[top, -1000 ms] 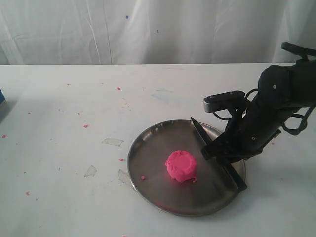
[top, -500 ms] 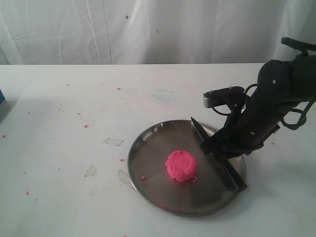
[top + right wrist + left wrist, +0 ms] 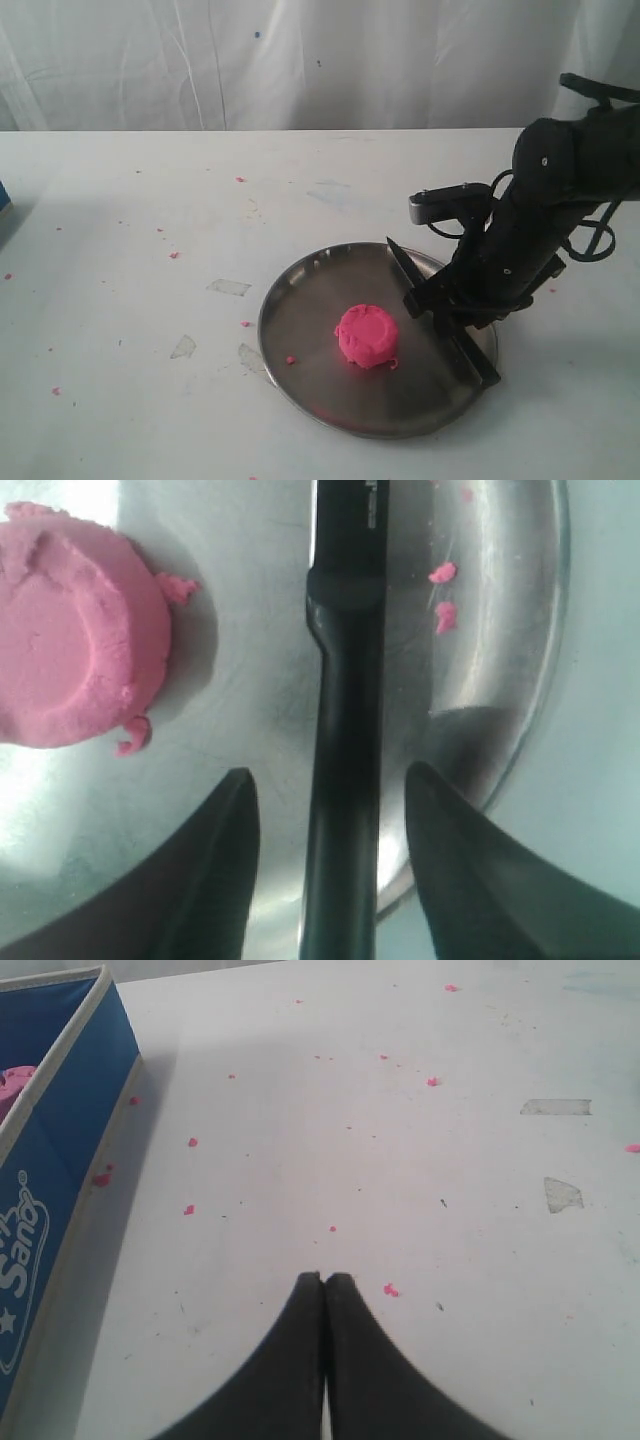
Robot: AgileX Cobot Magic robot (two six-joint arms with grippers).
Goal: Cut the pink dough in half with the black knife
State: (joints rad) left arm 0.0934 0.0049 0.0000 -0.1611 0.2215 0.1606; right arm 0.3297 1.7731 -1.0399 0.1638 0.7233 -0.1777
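Straddling the black knife (image 3: 345, 730), fingers (image 3: 215, 880) clear.

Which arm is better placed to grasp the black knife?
Right. The right gripper is open astride the black knife on the steel plate, beside the pink dough. The left gripper is shut over the table near the blue box.

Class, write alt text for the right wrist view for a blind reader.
Open fingers of the right gripper straddle the handle of the black knife without touching it. The knife lies on a steel plate beside the uncut pink dough.
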